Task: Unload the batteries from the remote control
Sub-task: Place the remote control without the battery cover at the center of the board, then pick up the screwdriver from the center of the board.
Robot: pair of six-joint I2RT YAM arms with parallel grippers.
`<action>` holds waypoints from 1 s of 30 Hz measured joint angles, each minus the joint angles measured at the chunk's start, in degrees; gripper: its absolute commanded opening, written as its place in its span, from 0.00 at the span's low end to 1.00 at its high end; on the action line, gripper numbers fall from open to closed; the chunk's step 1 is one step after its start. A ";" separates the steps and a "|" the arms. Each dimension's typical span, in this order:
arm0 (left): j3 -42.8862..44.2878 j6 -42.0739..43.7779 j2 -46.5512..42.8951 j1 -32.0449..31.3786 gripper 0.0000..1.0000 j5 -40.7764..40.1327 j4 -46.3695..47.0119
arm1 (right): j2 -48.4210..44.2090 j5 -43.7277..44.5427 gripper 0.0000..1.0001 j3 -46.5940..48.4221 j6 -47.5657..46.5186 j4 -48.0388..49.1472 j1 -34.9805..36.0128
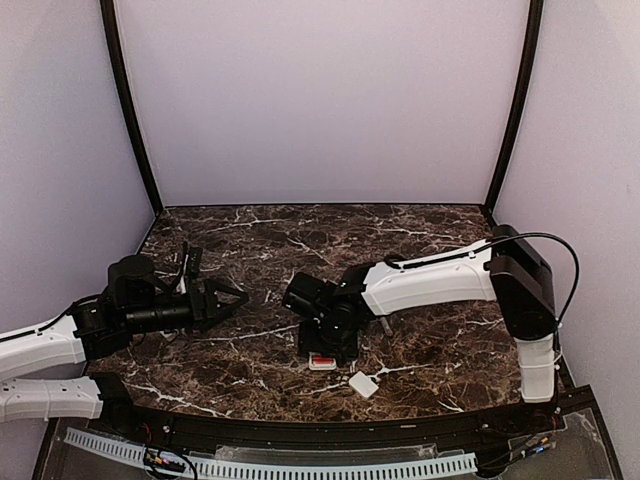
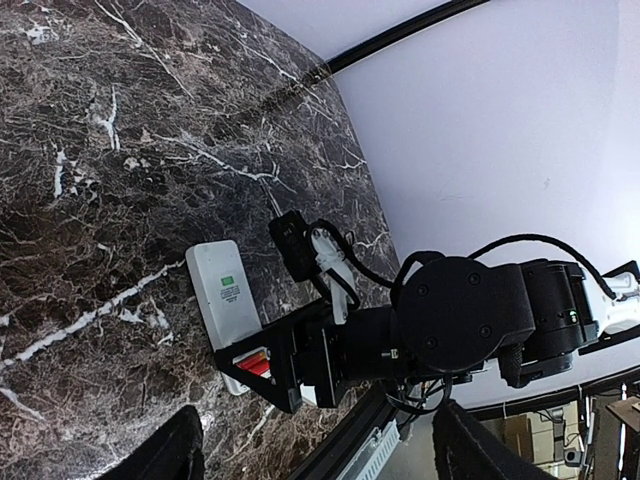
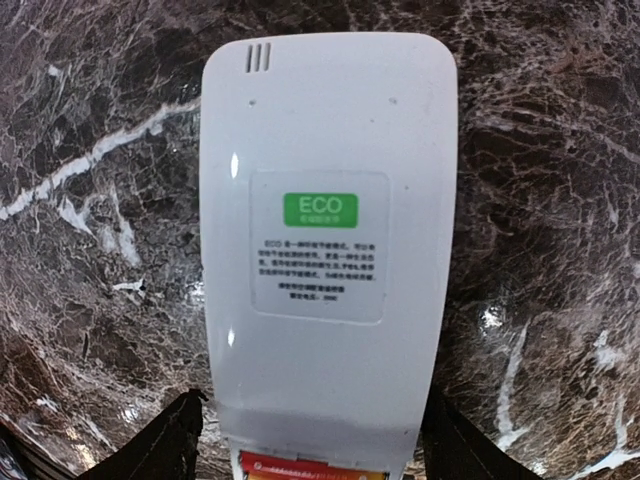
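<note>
I see a red battery [image 3: 310, 466] sitting in the open compartment at the near end of the white remote [image 3: 330, 250], which lies back-up on the marble table [image 1: 420, 230]. My right gripper [image 3: 312, 445] straddles that end, but it isn't clamping. A white cover [image 1: 364, 384] lies nearby. My left gripper [image 1: 215, 280] hovers well apart, fingers spread.

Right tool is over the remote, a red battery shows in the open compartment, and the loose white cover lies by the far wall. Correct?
Not quite: the top view shows the cover near the table's near edge, beside the right tool, not at the back. The rest holds: that tool is over the remote, red battery showing.
</note>
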 measured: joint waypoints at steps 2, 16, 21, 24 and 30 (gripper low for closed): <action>0.00 -0.02 -0.24 0.00 0.78 0.00 -0.04 | -0.09 0.02 0.77 -0.02 -0.04 -0.02 0.00; 0.00 -0.07 -0.94 0.00 0.78 -0.33 -0.39 | -16.90 6.32 0.75 -1.81 -5.62 -2.03 0.31; 0.00 -0.07 0.57 -0.02 0.78 -0.28 -0.33 | -23.93 8.20 0.72 -7.28 -9.07 -2.10 -2.27; 0.00 -0.07 1.97 0.00 0.79 -0.26 -0.33 | -24.63 8.28 0.68 -11.32 -10.88 -2.75 -6.16; 0.13 0.00 4.33 -0.02 0.79 -0.02 -0.17 | -24.63 7.39 0.62 -16.92 -13.75 -3.21 -13.14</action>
